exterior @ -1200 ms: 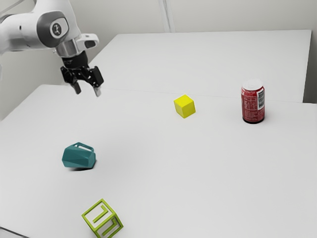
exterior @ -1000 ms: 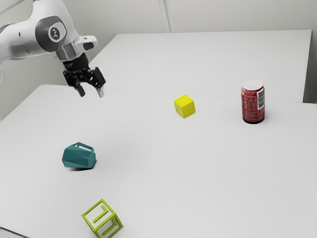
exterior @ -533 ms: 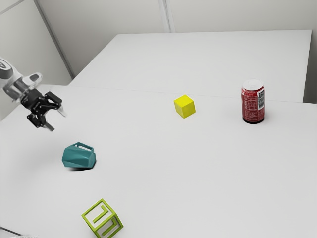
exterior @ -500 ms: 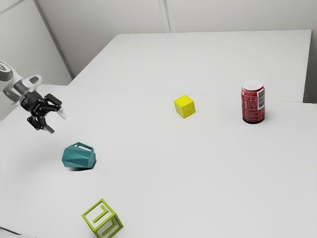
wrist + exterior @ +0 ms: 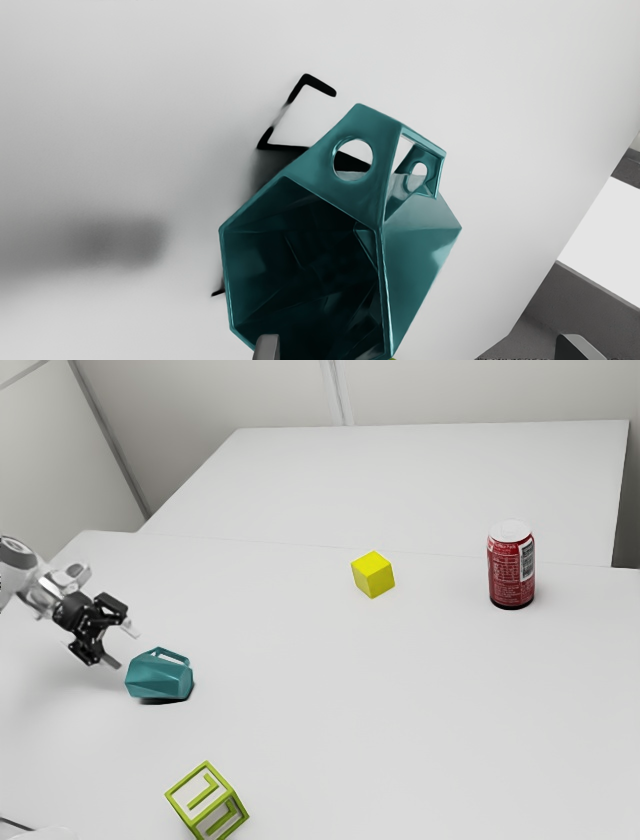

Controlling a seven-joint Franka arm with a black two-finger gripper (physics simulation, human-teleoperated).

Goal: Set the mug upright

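My gripper [image 5: 122,647] is low at the exterior view's left, just beside the mug, its two fingers apart with nothing held between them. The teal faceted mug [image 5: 160,676] lies on its side on the white table [image 5: 400,710], handle upward. In the wrist view the hollow mouth of the mug [image 5: 422,250] faces the hand, and the handle with round holes rises from its wall. The gripper [image 5: 412,347] is open there too, one fingertip overlapping the mug's rim in the picture and the other well off to its side; contact cannot be told.
A green open-frame cube [image 5: 207,801] sits near the mug, toward the exterior view's bottom. Farther off are a yellow cube [image 5: 373,575] and an upright red can [image 5: 511,566]. A table edge [image 5: 532,295] runs past the mug in the wrist view.
Compared with the earlier frames, my gripper has swung to the exterior view's left and come down close to the mug. The mug, cubes and can stay where they were.
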